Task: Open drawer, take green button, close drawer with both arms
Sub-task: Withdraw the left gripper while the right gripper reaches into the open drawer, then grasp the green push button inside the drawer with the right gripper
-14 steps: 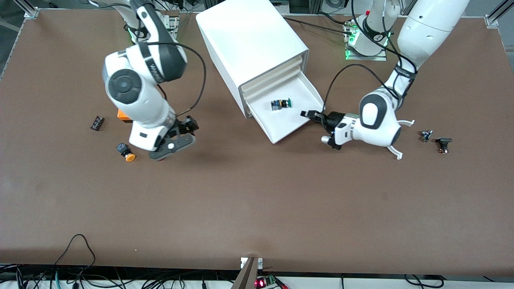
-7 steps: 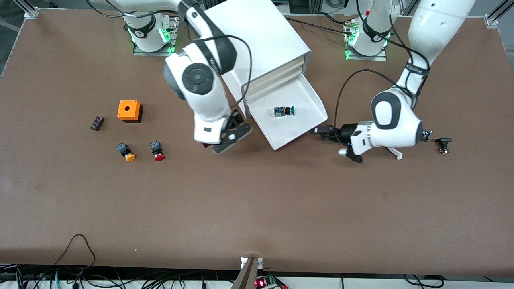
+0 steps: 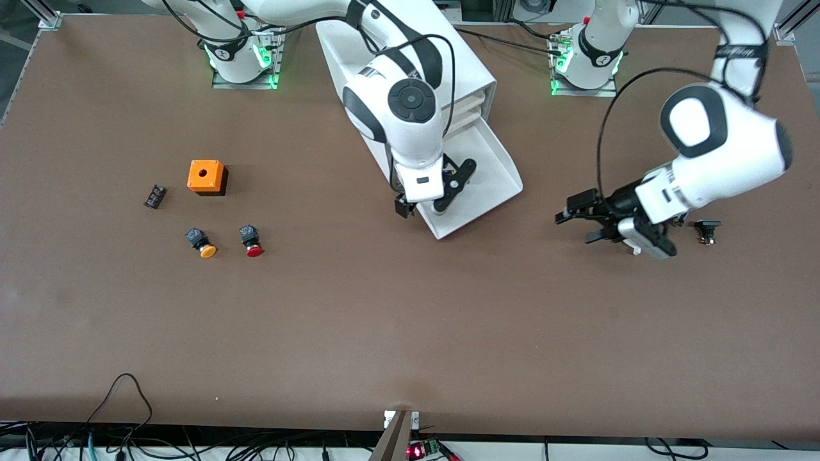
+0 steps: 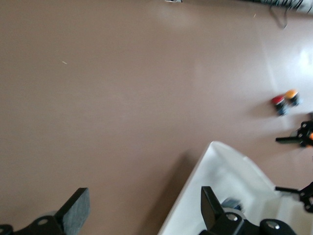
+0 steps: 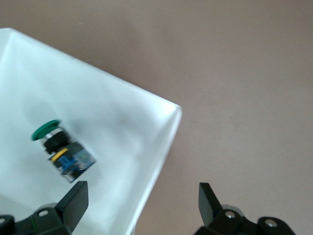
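Your right gripper (image 3: 435, 192) hovers spread over the pulled-out drawer (image 3: 496, 169); the button (image 5: 62, 149) lies inside, at about ten o'clock of its fingers. Your left gripper (image 3: 580, 221), spread, hangs over the table (image 3: 410, 320).

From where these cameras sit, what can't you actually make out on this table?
- Small green-capped push button: in the front view the right arm's gripper, open over the pulled-out white drawer tray, covers it; only the right wrist view shows it whole.
- Small black part near the left arm's end of the table: too small to identify.
- Open left gripper over bare brown table: its wrist view cuts the drawer at the edge.
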`<state>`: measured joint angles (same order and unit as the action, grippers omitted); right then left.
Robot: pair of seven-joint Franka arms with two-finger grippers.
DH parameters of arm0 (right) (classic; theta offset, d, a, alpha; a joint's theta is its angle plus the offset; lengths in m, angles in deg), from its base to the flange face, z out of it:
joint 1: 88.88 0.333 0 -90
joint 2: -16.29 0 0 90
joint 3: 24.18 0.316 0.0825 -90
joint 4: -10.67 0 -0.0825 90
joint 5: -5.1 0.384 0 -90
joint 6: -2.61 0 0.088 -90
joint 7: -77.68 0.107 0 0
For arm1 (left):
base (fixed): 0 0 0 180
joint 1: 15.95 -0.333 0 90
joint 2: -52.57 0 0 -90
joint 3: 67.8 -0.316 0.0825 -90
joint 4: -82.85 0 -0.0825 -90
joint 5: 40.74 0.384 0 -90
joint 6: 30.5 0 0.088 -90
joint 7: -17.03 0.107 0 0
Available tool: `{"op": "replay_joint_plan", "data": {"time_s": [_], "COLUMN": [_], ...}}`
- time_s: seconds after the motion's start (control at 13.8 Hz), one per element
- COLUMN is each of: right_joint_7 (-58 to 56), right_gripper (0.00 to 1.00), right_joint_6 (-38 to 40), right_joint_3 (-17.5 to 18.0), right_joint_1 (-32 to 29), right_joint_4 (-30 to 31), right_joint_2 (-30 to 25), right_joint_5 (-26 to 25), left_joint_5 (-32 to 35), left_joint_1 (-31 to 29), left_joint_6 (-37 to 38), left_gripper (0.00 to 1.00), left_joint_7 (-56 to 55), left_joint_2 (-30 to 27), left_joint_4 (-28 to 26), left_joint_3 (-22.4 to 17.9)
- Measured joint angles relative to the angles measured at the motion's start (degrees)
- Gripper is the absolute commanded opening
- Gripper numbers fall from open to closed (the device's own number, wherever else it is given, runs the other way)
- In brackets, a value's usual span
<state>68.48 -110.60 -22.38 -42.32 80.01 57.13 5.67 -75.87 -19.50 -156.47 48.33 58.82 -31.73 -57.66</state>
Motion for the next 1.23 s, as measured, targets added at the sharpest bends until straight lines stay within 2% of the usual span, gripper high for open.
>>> {"op": "replay_joint_plan", "data": {"time_s": [0.29,0.58,0.79,1.23], "right_joint_7": [-3.6,-11.5,-12.2,-12.3], "right_gripper": [1.0,1.0,1.0,1.0], "right_joint_6": [0.2,0.3,0.2,-0.5], "right_joint_3": [3.4,3.5,4.5,4.9], "right_joint_1": [0.2,-0.1,0.3,1.3], "right_joint_4": [-0.3,-0.3,-0.3,-0.3], "right_joint_2": [0.1,1.8,3.5,5.2], "right_joint_5": [-0.2,-0.2,-0.2,-0.2], "left_joint_5": [16.8,31.7,36.3,36.7], "left_joint_1": [-0.5,1.2,3.3,2.7], "left_joint_6": [18.0,31.4,32.4,32.4], "left_gripper": [1.0,1.0,1.0,1.0], "left_joint_7": [-1.8,-11.7,-17.3,-18.7], "left_joint_2": [-9.3,-12.7,-12.8,-12.2], "left_joint_4": [6.4,13.8,14.4,14.4], "left_joint_3": [-3.7,-3.5,-3.0,-3.2]}}
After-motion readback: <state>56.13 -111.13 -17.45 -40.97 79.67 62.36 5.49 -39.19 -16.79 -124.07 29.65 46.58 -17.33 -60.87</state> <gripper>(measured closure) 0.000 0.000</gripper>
